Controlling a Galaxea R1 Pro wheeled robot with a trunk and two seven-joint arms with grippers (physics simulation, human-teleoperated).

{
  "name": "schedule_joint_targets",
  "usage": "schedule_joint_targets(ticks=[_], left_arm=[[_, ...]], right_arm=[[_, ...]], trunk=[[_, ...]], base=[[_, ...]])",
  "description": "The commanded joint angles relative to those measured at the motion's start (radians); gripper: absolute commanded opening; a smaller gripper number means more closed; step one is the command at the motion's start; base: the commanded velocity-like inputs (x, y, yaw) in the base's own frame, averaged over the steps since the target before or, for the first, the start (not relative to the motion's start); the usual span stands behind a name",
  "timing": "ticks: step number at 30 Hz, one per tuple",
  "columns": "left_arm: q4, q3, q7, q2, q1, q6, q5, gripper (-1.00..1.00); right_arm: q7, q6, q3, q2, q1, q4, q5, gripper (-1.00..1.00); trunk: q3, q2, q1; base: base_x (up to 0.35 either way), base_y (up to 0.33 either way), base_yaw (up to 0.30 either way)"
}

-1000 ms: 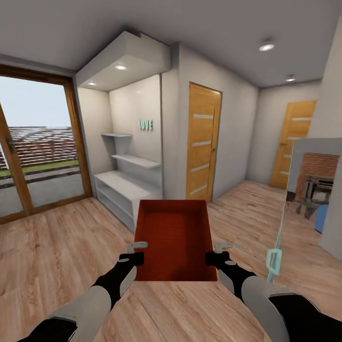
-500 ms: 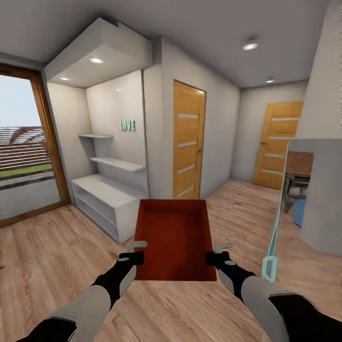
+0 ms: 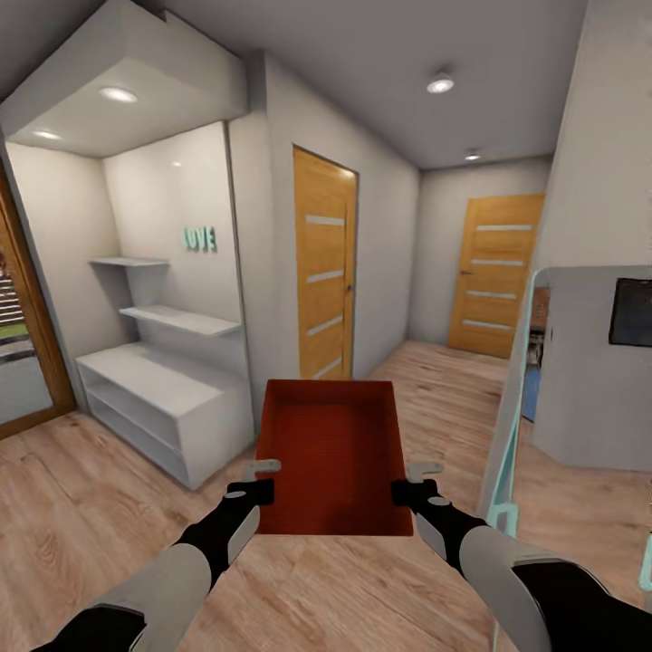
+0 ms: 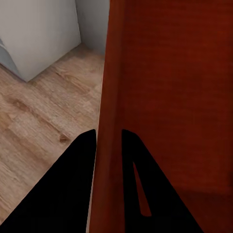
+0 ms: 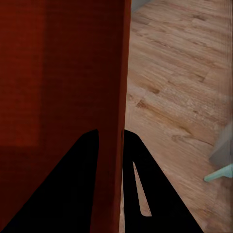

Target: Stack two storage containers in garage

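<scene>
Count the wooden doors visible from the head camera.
2. One wooden door is in the wall just beyond the white shelving; the other door stands at the hallway's far end. Others may be hidden.

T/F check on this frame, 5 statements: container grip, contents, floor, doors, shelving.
1. Both grippers clamp the storage container, the left gripper and right gripper each on a side wall. True; each wrist view shows jaws straddling a wall.
2. The container holds a second box. False; its inside is bare.
3. The floor below is light wood planks. True.
4. Two wooden doors show ahead, both shut. True.
5. The white shelf unit stands at the robot's right. False; it stands at its left.
</scene>
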Motion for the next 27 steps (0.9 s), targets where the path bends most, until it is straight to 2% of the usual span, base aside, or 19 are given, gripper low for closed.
schedule_joint_targets(ticks=[1, 27], left_arm=[[-0.030, 0.076, 0.014, 0.076, -0.001, -0.039, -0.013, -1.00], [-0.030, 0.076, 0.014, 0.076, -0.001, -0.039, -0.013, -1.00]], right_arm=[[-0.004, -0.003, -0.017, 0.000, 0.000, 0.003, -0.005, -1.00], [-0.004, -0.003, -0.017, 0.000, 0.000, 0.003, -0.005, -1.00]], trunk=[[-0.002, -0.001, 0.001], [-0.002, -0.001, 0.001]], base=[[0.322, 0.080, -0.245], [0.322, 0.101, -0.245]])
